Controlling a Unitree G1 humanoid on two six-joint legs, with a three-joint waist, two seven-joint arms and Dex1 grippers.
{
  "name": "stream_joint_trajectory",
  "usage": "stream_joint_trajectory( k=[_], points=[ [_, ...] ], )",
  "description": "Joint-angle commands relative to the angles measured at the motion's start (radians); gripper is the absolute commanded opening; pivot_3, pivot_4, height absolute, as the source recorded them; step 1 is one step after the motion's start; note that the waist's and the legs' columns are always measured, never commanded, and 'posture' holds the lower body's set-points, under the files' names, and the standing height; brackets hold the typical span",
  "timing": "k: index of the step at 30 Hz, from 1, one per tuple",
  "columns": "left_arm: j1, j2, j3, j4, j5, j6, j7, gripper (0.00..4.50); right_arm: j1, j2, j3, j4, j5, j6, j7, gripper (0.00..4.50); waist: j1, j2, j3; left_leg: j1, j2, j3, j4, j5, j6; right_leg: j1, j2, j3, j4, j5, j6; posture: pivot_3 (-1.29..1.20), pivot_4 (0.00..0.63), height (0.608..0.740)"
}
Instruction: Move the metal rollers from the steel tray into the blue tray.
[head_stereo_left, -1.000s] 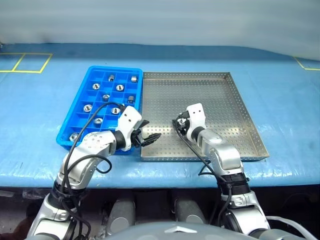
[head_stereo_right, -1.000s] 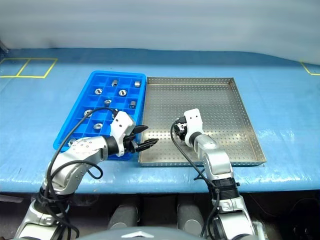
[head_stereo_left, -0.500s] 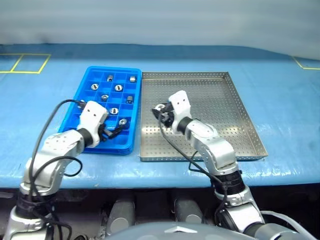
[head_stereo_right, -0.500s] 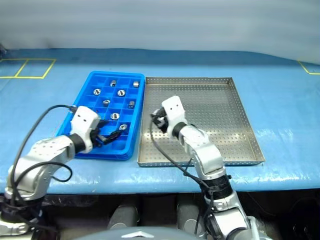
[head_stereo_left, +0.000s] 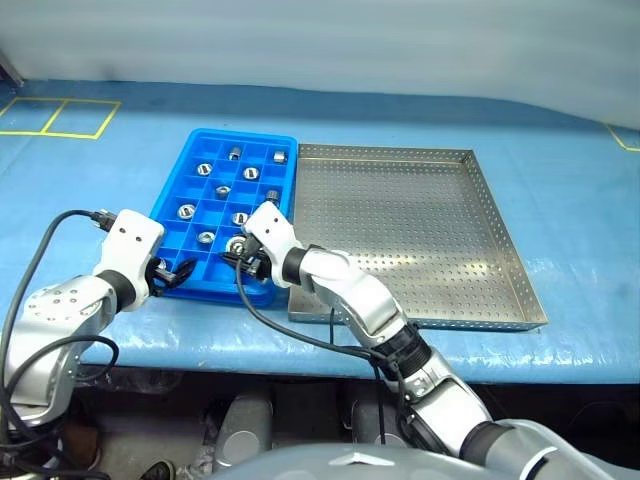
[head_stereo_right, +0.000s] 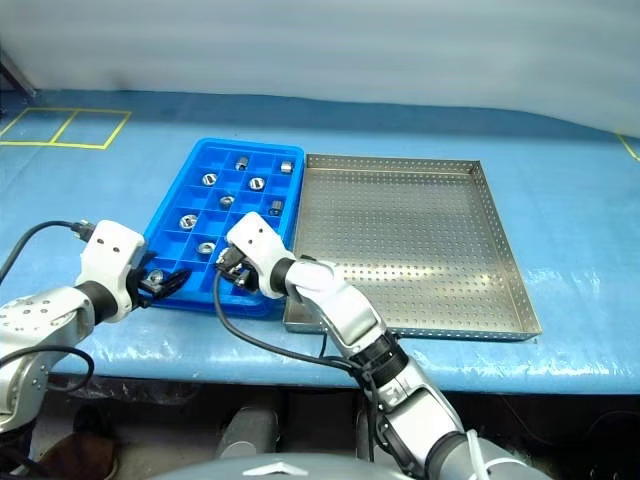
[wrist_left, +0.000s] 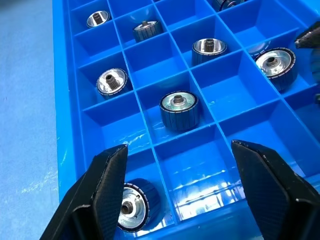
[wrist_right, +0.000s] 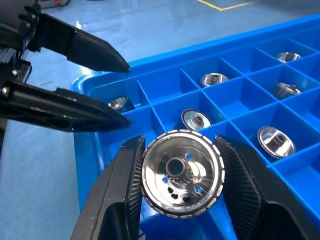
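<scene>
The blue tray (head_stereo_left: 200, 262) lies left of the steel tray (head_stereo_left: 415, 300), whose perforated floor is bare. Several metal rollers (wrist_left: 179, 107) sit singly in the blue tray's compartments. My right gripper (head_stereo_left: 238, 258) reaches across over the near end of the blue tray. It is shut on one shiny metal roller (wrist_right: 181, 180) that hangs above the compartments. My left gripper (wrist_left: 180, 195) stands open at the blue tray's near left corner with nothing between its fingers (wrist_right: 75, 45). One roller (wrist_left: 132, 212) lies in the compartment just below it.
Both trays rest on a blue-covered table (head_stereo_left: 560, 180), side by side and touching. Yellow tape lines (head_stereo_left: 60, 118) mark the table's far left. The steel tray's raised rim (head_stereo_left: 300, 230) borders the blue tray's right side.
My right gripper carried the roller left from the steel tray to over the blue tray's near end. My left gripper swung left to the tray's near left corner. The head camera shifted.
</scene>
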Motion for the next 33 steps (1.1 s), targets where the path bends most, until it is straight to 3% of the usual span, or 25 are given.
stream_joint_trajectory(
  k=[1, 10, 11, 16, 22, 27, 33],
  points=[
    [-0.004, -0.006, 0.025, -0.049, -0.003, 0.003, 0.014, 3.62, -0.028, 0.034, -0.009, 0.009, 0.007, -0.038, 0.017, 1.85, 0.004, 0.000, 0.000, 0.000, 0.000, 0.000, -0.001, 0.000, 0.000, 0.000, 0.000, 0.000, 0.000, 0.000, 0.000, 0.24, 0.150, 0.740],
    [-0.036, -0.015, -0.018, -0.024, -0.002, -0.008, 0.018, 3.62, -0.022, 0.065, 0.005, 0.022, 0.020, -0.011, 0.044, 1.85, 0.010, 0.000, 0.000, 0.000, 0.000, 0.000, -0.003, 0.000, 0.000, -0.001, 0.000, 0.000, 0.000, -0.001, -0.001, 0.23, 0.150, 0.740],
    [-0.041, -0.017, -0.024, -0.020, -0.002, -0.010, 0.017, 3.62, -0.023, 0.064, 0.003, 0.022, 0.023, -0.004, 0.051, 2.58, 0.009, 0.000, 0.000, 0.000, 0.000, 0.000, -0.003, 0.000, 0.000, -0.001, 0.000, 0.000, 0.000, -0.001, -0.001, 0.22, 0.150, 0.740],
    [-0.062, -0.026, -0.058, 0.001, -0.001, -0.022, 0.016, 3.62, -0.013, 0.062, -0.014, -0.004, 0.004, -0.043, 0.029, 4.14, 0.010, 0.000, 0.000, 0.000, 0.000, 0.000, -0.003, 0.000, -0.001, -0.001, 0.000, -0.001, 0.000, -0.001, -0.001, 0.22, 0.150, 0.740],
    [-0.131, -0.083, -0.110, 0.020, -0.011, -0.063, 0.016, 3.62, 0.014, 0.004, -0.141, -0.149, -0.038, -0.059, -0.095, 4.14, 0.017, 0.000, 0.000, 0.000, 0.000, -0.001, -0.003, 0.000, -0.001, -0.001, 0.000, -0.001, -0.001, -0.001, -0.001, 0.21, 0.150, 0.740],
    [-0.204, -0.201, -0.206, 0.084, 0.013, -0.179, 0.044, 3.62, 0.117, -0.181, -0.323, -0.332, -0.051, -0.022, -0.136, 4.14, 0.035, -0.001, -0.001, -0.001, -0.002, -0.001, -0.002, 0.001, -0.001, 0.002, -0.002, -0.001, -0.004, 0.000, 0.000, 0.16, 0.150, 0.740],
    [-0.287, -0.278, -0.304, 0.207, 0.034, -0.295, 0.011, 3.78, 0.256, -0.367, -0.515, -0.399, 0.005, 0.076, -0.115, 4.17, 0.009, 0.000, -0.001, -0.002, -0.002, 0.000, -0.002, 0.000, -0.001, 0.001, -0.002, 0.000, -0.005, 0.001, 0.001, 0.06, 0.150, 0.740]
  ],
)
